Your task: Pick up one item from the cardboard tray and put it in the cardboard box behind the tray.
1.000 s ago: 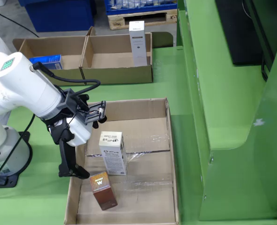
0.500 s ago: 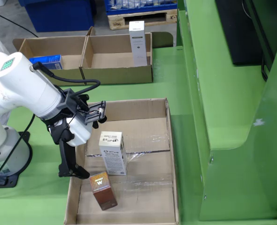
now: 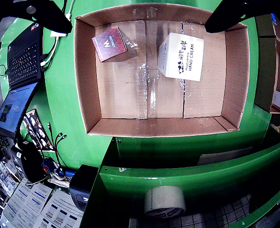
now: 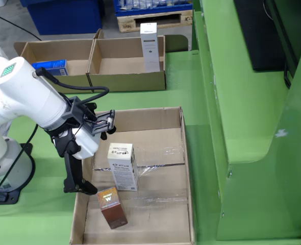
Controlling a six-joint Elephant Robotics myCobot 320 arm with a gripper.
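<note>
The wrist view looks down into the cardboard tray (image 3: pixel 130 99). In it a maroon box marked W (image 3: pixel 112 43) stands at the left and a white hand cream box (image 3: pixel 181 56) at the right. My gripper (image 3: pixel 140 10) is open and empty, with its dark fingers (image 3: pixel 50 16) spread wide at the top of that view. In the fixed view my gripper (image 4: pixel 89 153) hangs over the left rim of the tray (image 4: pixel 160 173), beside the white box (image 4: pixel 122 166) and above the maroon box (image 4: pixel 112 206). Behind the tray is a two-part cardboard box (image 4: pixel 125 71).
The box behind holds a tall white carton (image 4: pixel 149 46) on the right and a blue packet (image 4: pixel 51 66) on the left. A laptop (image 3: pixel 21 57) and cables lie to the left in the wrist view. A tape roll (image 3: pixel 164 201) sits below. A green wall (image 4: pixel 242 127) rises to the right.
</note>
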